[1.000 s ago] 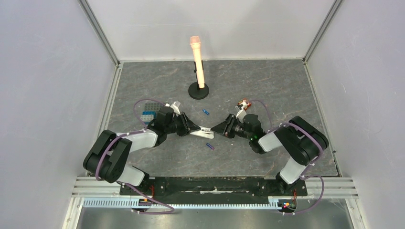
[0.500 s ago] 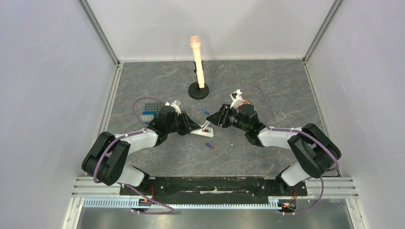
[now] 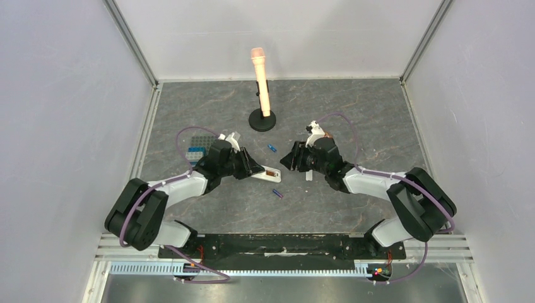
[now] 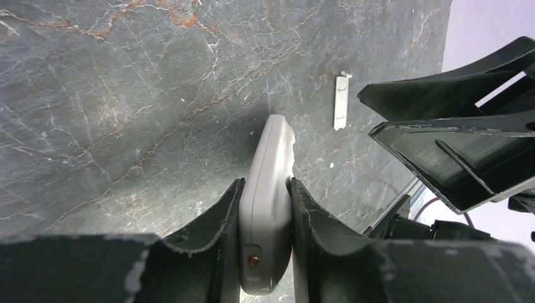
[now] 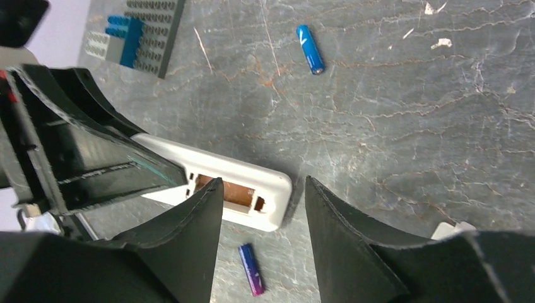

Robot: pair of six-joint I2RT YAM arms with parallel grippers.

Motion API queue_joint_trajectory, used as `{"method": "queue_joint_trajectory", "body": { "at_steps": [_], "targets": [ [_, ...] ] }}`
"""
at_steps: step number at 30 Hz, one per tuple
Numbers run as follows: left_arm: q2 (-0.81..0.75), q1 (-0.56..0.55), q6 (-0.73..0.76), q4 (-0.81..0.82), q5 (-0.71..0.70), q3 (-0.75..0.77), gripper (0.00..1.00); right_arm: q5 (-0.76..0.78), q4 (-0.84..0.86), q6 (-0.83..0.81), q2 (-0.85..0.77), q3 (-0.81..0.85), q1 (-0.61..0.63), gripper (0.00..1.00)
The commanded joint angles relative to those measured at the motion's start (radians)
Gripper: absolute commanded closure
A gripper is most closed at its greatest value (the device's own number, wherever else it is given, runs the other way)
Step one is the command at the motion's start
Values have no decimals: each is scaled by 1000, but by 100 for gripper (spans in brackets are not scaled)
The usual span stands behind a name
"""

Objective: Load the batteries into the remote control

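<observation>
Soft, even white light falls from above, and the pale walls (image 3: 63,95) show no glare. Shadows are weak: in the left wrist view only a dim smudge lies beside the remote control (image 4: 268,170). The stone table (image 3: 353,113) is sharp in every view, while the black fingers (image 5: 189,252) close to each wrist lens look slightly soft.

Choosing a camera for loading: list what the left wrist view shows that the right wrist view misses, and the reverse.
Left wrist only: the remote control edge-on between the left jaws, and a whole small white strip on the table. Right wrist only: the remote's open compartment, two loose batteries, the studded plate. Both: the remote clamped by the left jaws, the right jaws open nearby.
</observation>
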Motion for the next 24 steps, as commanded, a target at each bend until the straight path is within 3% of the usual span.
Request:
{"method": "queue_joint_trajectory", "body": {
  "at_steps": [1,5,14,24],
  "targets": [
    [-18,-4,193,-180,-83,-10,98,-82,-45,-119,-45,35,2,47],
    [-51,-4,281,-177,-26,13,98,-161,-35,-200,-84,10,23,45],
    [-250,-8,352,-24,142,-52,98,-248,-128,-316,-199,25,35,25],
    [-377,-29,325,162,290,-130,98,-354,-243,-433,-326,57,35,22]
  ]
}}
